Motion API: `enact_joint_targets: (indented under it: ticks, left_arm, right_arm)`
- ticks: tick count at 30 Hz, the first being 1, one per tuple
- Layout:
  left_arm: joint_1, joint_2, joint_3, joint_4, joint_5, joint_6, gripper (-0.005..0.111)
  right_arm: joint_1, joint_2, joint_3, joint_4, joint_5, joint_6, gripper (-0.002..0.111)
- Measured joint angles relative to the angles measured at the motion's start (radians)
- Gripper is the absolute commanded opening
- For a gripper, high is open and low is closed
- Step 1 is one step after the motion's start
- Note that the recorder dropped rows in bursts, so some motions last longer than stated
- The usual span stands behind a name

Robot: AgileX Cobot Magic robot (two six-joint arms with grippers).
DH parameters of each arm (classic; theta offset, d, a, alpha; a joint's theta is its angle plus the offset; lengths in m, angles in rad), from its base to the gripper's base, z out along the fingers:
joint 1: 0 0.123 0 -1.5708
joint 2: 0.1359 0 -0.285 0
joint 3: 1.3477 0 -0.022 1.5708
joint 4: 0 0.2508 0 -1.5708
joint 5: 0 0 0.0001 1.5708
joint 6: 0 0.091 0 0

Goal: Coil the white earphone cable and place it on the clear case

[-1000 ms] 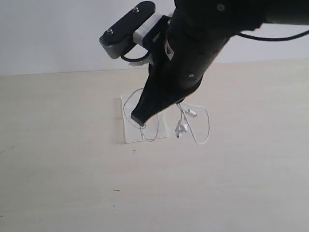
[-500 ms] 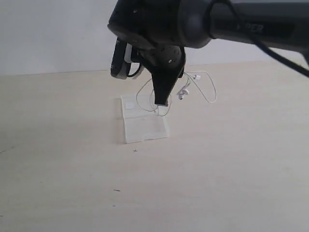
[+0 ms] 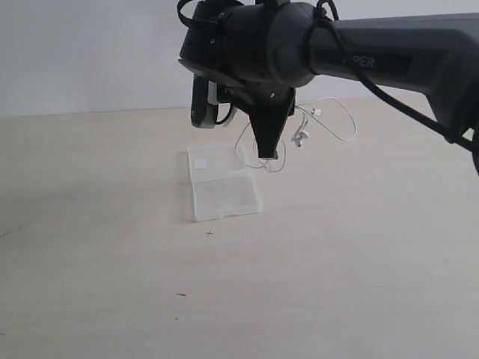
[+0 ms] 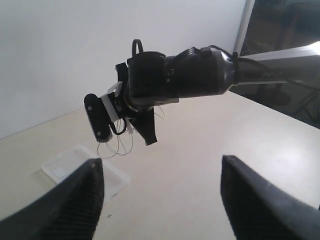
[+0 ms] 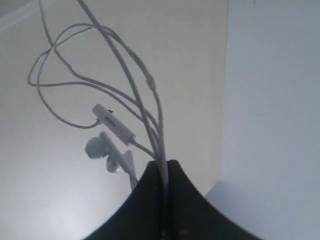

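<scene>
My right gripper (image 3: 266,155) hangs above the table, just behind and to the right of the clear case (image 3: 221,184), and is shut on several strands of the white earphone cable (image 3: 330,118). In the right wrist view the strands run between the closed fingers (image 5: 164,170), with the earbuds (image 5: 105,150) and the inline remote (image 5: 114,122) dangling beside them. Loops of the cable (image 4: 120,147) trail below the gripper, clear of the case. The clear case (image 4: 80,167) lies flat and open, its small white label (image 3: 200,161) on the far half. My left gripper (image 4: 161,182) is open, high and empty, off to one side.
The pale wooden table (image 3: 112,284) spreads all round the case. The right arm's dark body (image 3: 314,45) fills the upper middle of the exterior view. A white wall (image 3: 75,52) stands behind the table's far edge.
The right gripper has come down a little and swung right and back, carrying the earphone cable along. The cable's loops now hang in the air.
</scene>
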Motion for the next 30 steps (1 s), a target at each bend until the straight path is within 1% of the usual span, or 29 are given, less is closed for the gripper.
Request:
enact_joint_targets:
  ticks: [9,13,19,30]
  left_arm:
    - [0.0,0.0,0.0,0.0,0.031,0.0,0.064]
    - [0.0,0.0,0.0,0.0,0.04,0.0,0.064]
    - [0.0,0.0,0.0,0.0,0.045,0.0,0.064]
    - [0.0,0.0,0.0,0.0,0.048,-0.011,0.064]
  right_arm:
    - [0.0,0.049,-0.002,0.0,0.0,-0.016,0.0]
    - [0.019,0.062,-0.002,0.005,0.0,-0.03,0.0]
    - [0.059,0.062,-0.002,0.042,0.0,-0.043,0.0]
    - [0.059,0.062,-0.002,0.114,-0.023,-0.058,0.0]
